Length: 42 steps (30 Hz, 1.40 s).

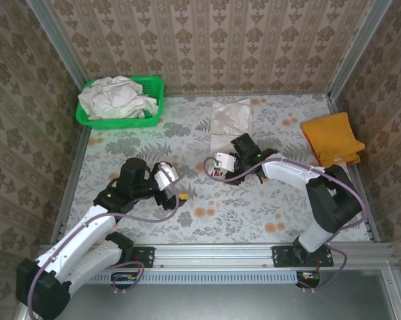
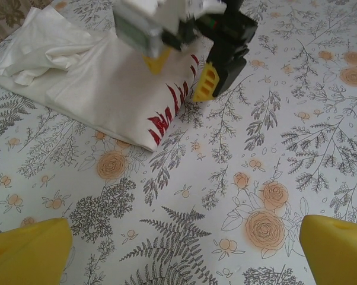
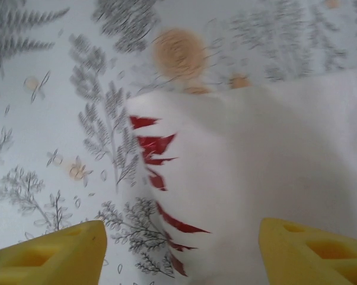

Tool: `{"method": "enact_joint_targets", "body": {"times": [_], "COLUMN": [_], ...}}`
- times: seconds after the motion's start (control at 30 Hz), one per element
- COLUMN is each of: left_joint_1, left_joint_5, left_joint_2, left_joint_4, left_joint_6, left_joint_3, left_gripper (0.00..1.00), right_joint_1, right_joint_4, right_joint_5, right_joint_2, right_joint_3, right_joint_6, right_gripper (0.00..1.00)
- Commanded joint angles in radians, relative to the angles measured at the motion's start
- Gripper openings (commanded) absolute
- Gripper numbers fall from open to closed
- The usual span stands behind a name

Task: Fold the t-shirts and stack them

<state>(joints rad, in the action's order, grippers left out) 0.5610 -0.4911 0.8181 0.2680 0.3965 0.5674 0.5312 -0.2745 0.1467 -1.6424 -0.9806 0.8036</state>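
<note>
Two yellow fingertips [image 3: 48, 258] of the right gripper [image 3: 178, 255] stand well apart with nothing clamped between them. They straddle the printed edge of the folded off-white cloth t-shirt [image 3: 273, 154], one tip over the cloth and the other over bare table. Red splashes of print run along that edge; whether either tip touches down I cannot tell. The left gripper [image 2: 181, 255] has its jaws spread fully and holds nothing. It hangs well above the flowered tablecloth [image 2: 273, 178], near the shirt's printed corner. Its wrist view shows one end of the shirt rumpled rather than flat.

Seen from above, this shirt lies at the far middle of the table, well apart from the other things, with the right gripper at its near edge. Bare cloth runs between the two grippers and on to the front metal rail [image 1: 220, 253]. More bare cloth lies to the left of the left gripper, out to the side rail. A green plastic basket [image 1: 157, 87] heaped with crumpled off-white t-shirts [image 1: 117, 97] sits in the far-left corner, against the table's left edge. A folded plain orange t-shirt [image 1: 330, 137] lies at the right edge, lapping over the rail there. The tablecloth is white with grey ferns and orange roses. Papered walls [image 1: 207, 40] in a beige patterned stripe close three sides.
</note>
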Motion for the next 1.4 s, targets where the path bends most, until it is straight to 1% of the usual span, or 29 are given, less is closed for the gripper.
{"method": "enact_joint_targets", "body": {"times": [0.0, 0.03, 0.13, 0.23, 0.3, 0.37, 0.43, 0.47, 0.5, 0.63, 0.7, 0.77, 0.97, 1.03, 1.1, 1.17, 1.27, 1.3, 1.37], "left_joint_1": [-0.009, -0.01, -0.012, -0.013, -0.014, -0.015, -0.013, -0.009, -0.007, -0.007, -0.007, -0.007, -0.01, -0.015, -0.015, -0.016, -0.013, -0.01, 0.004], "left_joint_5": [-0.026, -0.026, -0.03, -0.033, -0.032, -0.026, -0.029, -0.031, -0.021, 0.089, 0.162, 0.226, 0.383, 0.422, 0.44, 0.43, 0.351, 0.316, 0.29], "left_joint_2": [-0.004, -0.004, -0.002, 0.003, 0.001, 0.002, 0.003, 0.006, 0.009, 0.033, 0.055, 0.082, 0.236, 0.315, 0.411, 0.507, 0.657, 0.705, 0.787], "left_joint_4": [-0.007, -0.008, -0.009, -0.008, -0.006, -0.01, -0.008, -0.005, -0.004, 0.006, -0.012, -0.045, -0.12, -0.122, -0.137, -0.159, -0.212, -0.232, -0.251], "left_joint_6": [-0.004, -0.005, -0.005, -0.01, -0.016, -0.063, -0.136, -0.179, -0.242, -0.501, -0.658, -0.78, -1.014, -1.08, -1.126, -1.165, -1.201, -1.199, -1.186], "left_joint_3": [-0.002, -0.002, -0.002, 0.002, 0.003, 0.007, 0.015, 0.023, 0.033, 0.083, 0.102, 0.104, 0.124, 0.155, 0.205, 0.256, 0.34, 0.37, 0.422], "left_gripper": [1.0, 1.0, 1.0, 1.0, 1.0, 1.0, 1.0, 1.0, 1.0, 1.0, 1.0, 1.0, 1.0, 0.96, 0.93, 0.88, 0.79, 0.75, 0.67], "right_joint_1": [0.004, 0.004, 0.004, 0.005, 0.006, 0.006, 0.01, 0.012, 0.016, 0.046, 0.064, 0.081, 0.16, 0.19, 0.221, 0.244, 0.269, 0.272, 0.275], "right_joint_4": [-0.037, -0.028, -0.009, -0.006, -0.021, -0.049, -0.08, -0.092, -0.099, -0.122, -0.124, -0.132, -0.17, -0.182, -0.192, -0.21, -0.246, -0.256, -0.298], "right_joint_5": [-0.06, -0.069, -0.102, -0.159, -0.18, -0.162, -0.147, -0.139, -0.132, -0.098, -0.078, -0.066, -0.052, -0.039, -0.031, -0.019, 0.001, 0.013, 0.027], "right_joint_2": [-0.056, -0.069, -0.122, -0.179, -0.206, -0.21, -0.205, -0.195, -0.181, -0.106, -0.06, -0.017, 0.11, 0.146, 0.185, 0.215, 0.244, 0.273, 0.301], "right_joint_3": [-0.03, -0.035, -0.058, -0.084, -0.098, -0.101, -0.101, -0.096, -0.087, -0.041, -0.008, 0.016, 0.074, 0.091, 0.109, 0.115, 0.117, 0.116, 0.118], "right_joint_6": [0.076, 0.069, 0.059, 0.057, 0.063, 0.066, 0.062, 0.057, 0.051, 0.015, -0.013, -0.038, -0.113, -0.136, -0.158, -0.176, -0.198, -0.204, -0.215], "right_gripper": [0.57, 0.55, 0.52, 0.47, 0.4, 0.3, 0.15, 0.06, 0.0, 0.0, 0.0, 0.0, 0.0, 0.0, 0.0, 0.0, 0.0, 0.0, 0.0]}}
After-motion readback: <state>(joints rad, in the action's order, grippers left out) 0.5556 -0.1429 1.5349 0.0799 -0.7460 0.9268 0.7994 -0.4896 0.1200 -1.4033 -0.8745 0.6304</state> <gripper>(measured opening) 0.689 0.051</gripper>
